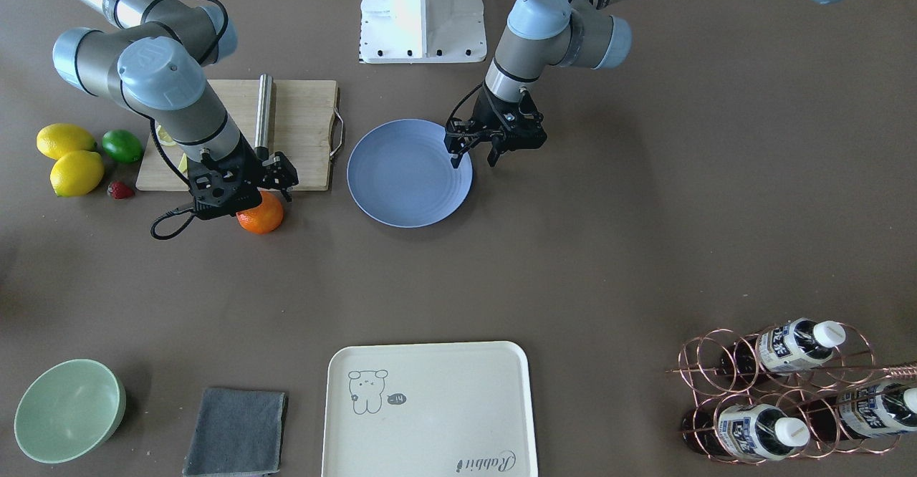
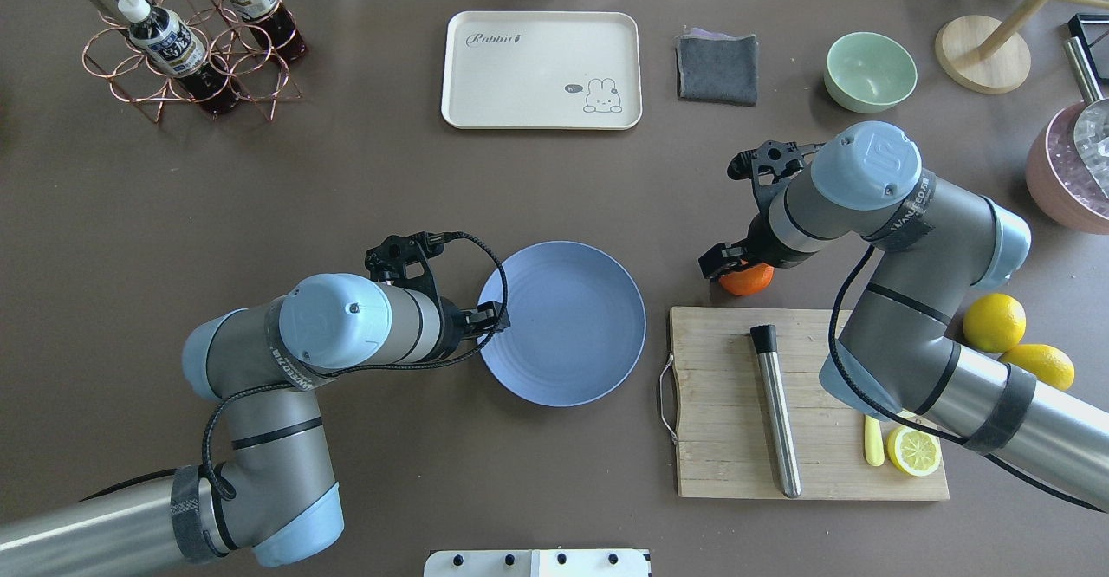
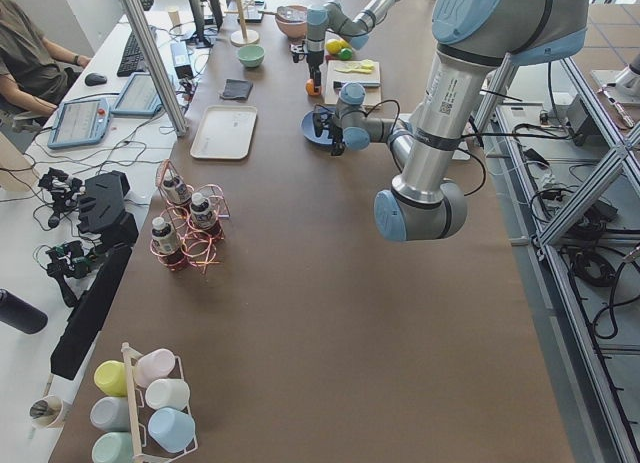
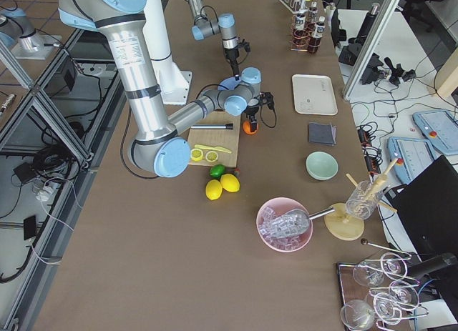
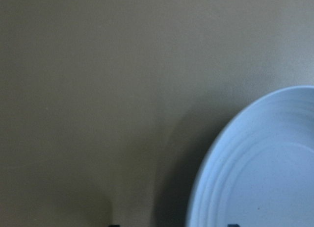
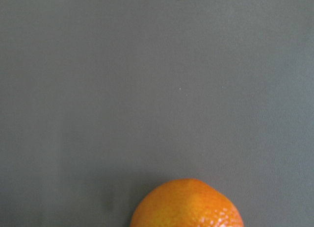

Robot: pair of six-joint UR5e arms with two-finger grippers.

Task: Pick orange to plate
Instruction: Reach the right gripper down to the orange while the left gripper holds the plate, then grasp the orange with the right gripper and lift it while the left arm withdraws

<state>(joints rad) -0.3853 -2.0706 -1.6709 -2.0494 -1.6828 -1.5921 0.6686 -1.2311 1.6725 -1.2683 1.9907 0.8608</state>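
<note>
The orange [image 1: 262,216] rests on the brown table just off the cutting board's corner, and fills the bottom edge of the right wrist view [image 6: 186,205]. My right gripper [image 1: 266,190] is low over it, open, with fingers down either side; its tips are hidden. The blue plate [image 1: 401,176] lies a short way toward the table's middle. My left gripper [image 1: 474,156] hovers open at the plate's rim nearest the left arm, with nothing between its fingers. The left wrist view shows that rim [image 5: 221,153].
A wooden cutting board [image 1: 304,140] with a steel rod [image 1: 263,115] lies behind the orange. Two lemons [image 1: 68,155], a lime [image 1: 122,145] and a strawberry [image 1: 120,190] sit beside it. Along the far edge: green bowl [image 1: 68,409], grey cloth [image 1: 236,430], cream tray [image 1: 430,409], bottle rack [image 1: 788,391].
</note>
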